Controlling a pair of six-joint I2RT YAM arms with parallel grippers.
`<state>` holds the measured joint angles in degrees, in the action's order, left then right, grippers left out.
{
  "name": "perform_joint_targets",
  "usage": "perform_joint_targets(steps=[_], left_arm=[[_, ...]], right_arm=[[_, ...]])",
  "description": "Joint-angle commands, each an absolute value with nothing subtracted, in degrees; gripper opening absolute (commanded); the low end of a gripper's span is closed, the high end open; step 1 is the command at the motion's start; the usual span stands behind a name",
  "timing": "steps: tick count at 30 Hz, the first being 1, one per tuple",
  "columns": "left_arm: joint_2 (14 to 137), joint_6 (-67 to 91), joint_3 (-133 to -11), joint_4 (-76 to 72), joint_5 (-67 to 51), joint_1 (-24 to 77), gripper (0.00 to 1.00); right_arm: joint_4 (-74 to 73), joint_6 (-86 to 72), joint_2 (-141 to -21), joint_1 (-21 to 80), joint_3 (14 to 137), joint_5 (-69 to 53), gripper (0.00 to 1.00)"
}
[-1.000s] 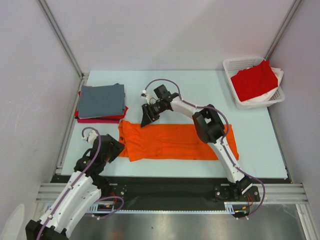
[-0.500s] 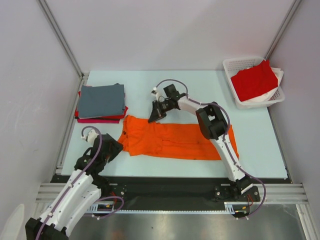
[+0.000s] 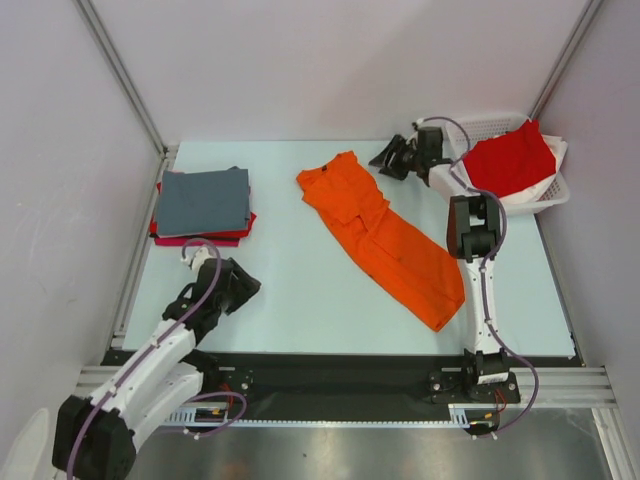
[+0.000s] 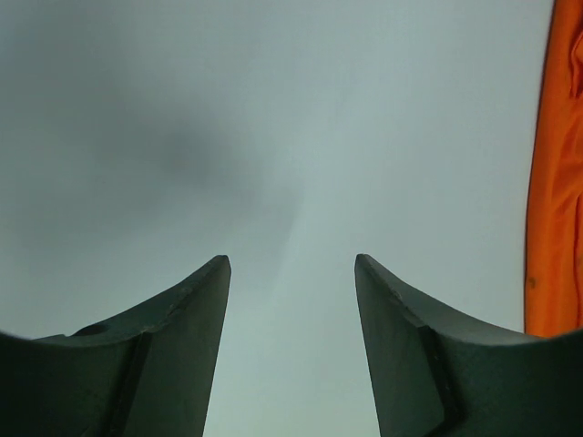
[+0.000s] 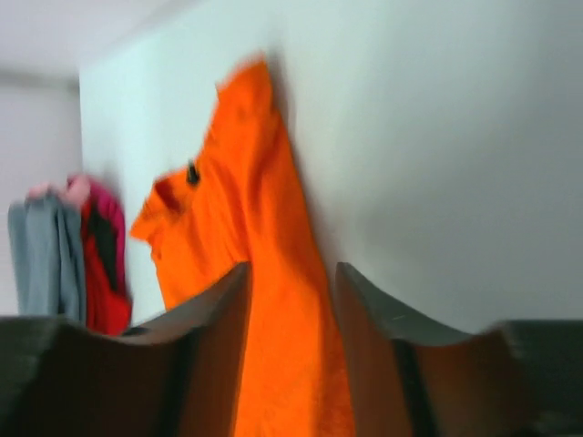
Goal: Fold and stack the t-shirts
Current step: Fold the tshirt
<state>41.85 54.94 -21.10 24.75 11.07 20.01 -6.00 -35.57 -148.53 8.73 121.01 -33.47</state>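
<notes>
The bright orange t-shirt lies as a long folded strip, running diagonally from far centre to near right; it also shows in the right wrist view and at the edge of the left wrist view. The slate grey t-shirt lies folded on top of the red and magenta shirts at the far left. Another red t-shirt lies in the basket. My right gripper is open and empty, just right of the orange shirt's far end. My left gripper is open and empty over bare table.
The white lattice basket stands at the far right corner, close to my right wrist. Metal rails run along the table's left edge and near edge. The grey walls close in the back and sides.
My right arm has swung from the middle left to the far right by the basket, dragging the orange shirt's end so it lies diagonally, and has let go. My left gripper shifted slightly right.
</notes>
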Motion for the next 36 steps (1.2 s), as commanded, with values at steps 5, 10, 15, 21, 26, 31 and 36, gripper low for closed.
perform_joint_targets(steps=[5, 10, 15, 21, 26, 31, 36], left_arm=[[56.6, 49.8, -25.1, 6.3, 2.9, 25.7, 0.67], [67.6, 49.5, -31.1, 3.9, 2.3, 29.0, 0.67], [73.9, 48.7, -37.4, 1.3, 2.0, 28.9, 0.67], [88.3, 49.4, -49.4, 1.2, -1.2, 27.5, 0.65], [99.6, 51.0, -60.7, 2.4, -3.4, 25.7, 0.63], [108.6, 51.8, -69.6, 5.2, -3.0, 24.8, 0.63], [115.5, 54.0, -77.1, 6.2, -4.0, 23.9, 0.63]], right_arm=[[-10.6, -31.1, -138.3, 7.3, 121.8, -21.5, 0.70], [-11.2, -21.9, -120.4, 8.6, 98.0, -17.9, 0.62], [-17.0, -15.6, -102.1, 13.7, 77.6, -8.3, 0.51], [-23.1, -15.1, -85.2, 24.9, 61.3, 8.1, 0.49], [-30.5, -21.9, -79.4, 37.7, 54.5, 21.9, 0.48], [-38.2, -28.4, -76.3, 47.7, 50.2, 27.4, 0.50], [-45.7, -35.5, -79.9, 56.5, 48.9, 33.9, 0.54]])
